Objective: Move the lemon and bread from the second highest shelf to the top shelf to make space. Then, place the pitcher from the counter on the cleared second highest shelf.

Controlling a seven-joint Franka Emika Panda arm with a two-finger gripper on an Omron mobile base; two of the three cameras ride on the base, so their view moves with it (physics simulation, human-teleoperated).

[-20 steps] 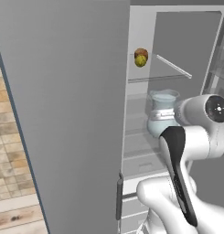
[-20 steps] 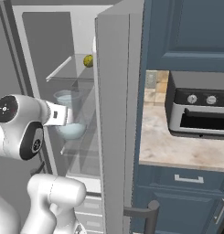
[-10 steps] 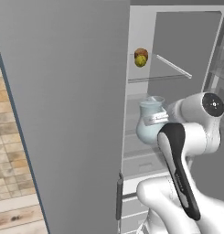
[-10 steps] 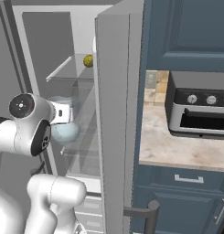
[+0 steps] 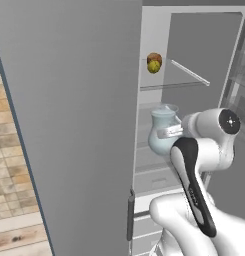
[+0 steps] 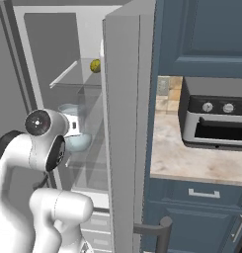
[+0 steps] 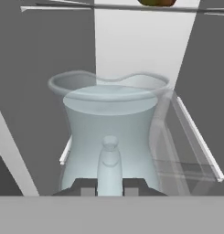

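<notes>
Dark fingertips of the gripper [image 7: 109, 188] are pinching the handle of the pitcher [image 7: 109, 137], 1 tip on each side, jaws closed against it. Pale blue and translucent, the pitcher [image 5: 162, 131] is sitting upright inside the open fridge [image 5: 204, 45], at the level of the second highest shelf [image 7: 195, 137]; whether its base is touching the glass I cannot tell. Above it, the lemon [image 5: 154, 66] is lying on the top shelf [image 5: 189, 75] with the bread [image 5: 154, 56] just behind it. Off to the right, a toaster oven [image 6: 216, 121] is standing on the counter [image 6: 191, 160].
</notes>
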